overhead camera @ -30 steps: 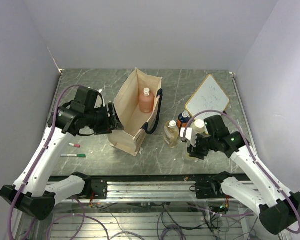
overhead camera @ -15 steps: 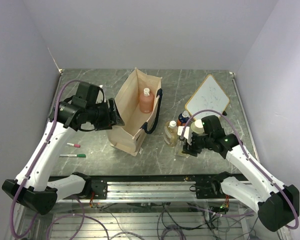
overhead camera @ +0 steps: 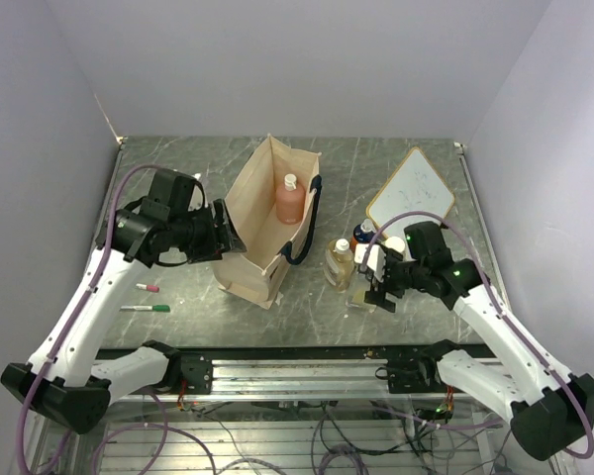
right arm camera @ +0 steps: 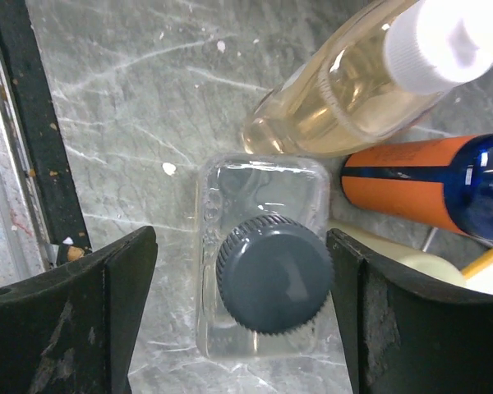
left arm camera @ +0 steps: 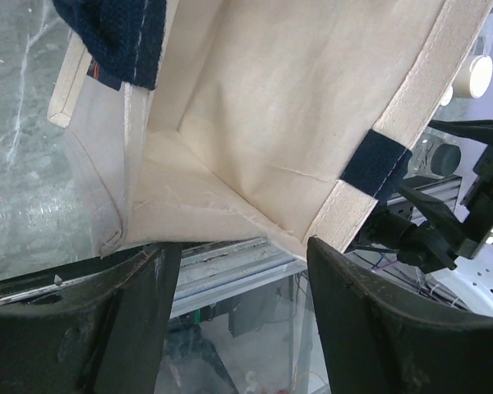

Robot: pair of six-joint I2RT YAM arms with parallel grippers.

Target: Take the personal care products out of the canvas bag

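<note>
The left gripper [overhead camera: 222, 234], jaws wide, sits at the canvas bag [overhead camera: 262, 237]'s left wall, and the pink bottle [overhead camera: 290, 202] lies inside. The right gripper [overhead camera: 374, 288] has opened over the squarish bottle [right arm camera: 263, 201] standing on the table [overhead camera: 426, 158]. Only its wrist view shows its wide-spread fingers [right arm camera: 74, 320] clear of that bottle.

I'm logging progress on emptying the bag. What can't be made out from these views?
Top view: the walls of the canvas bag hide part of its inside beside the pink bottle; more could sit there.
The pale wide-lidded bottle: mostly behind the right arm from above, partly behind a finger in the right wrist view.
The whiteboard scribbles: too small to read.
</note>
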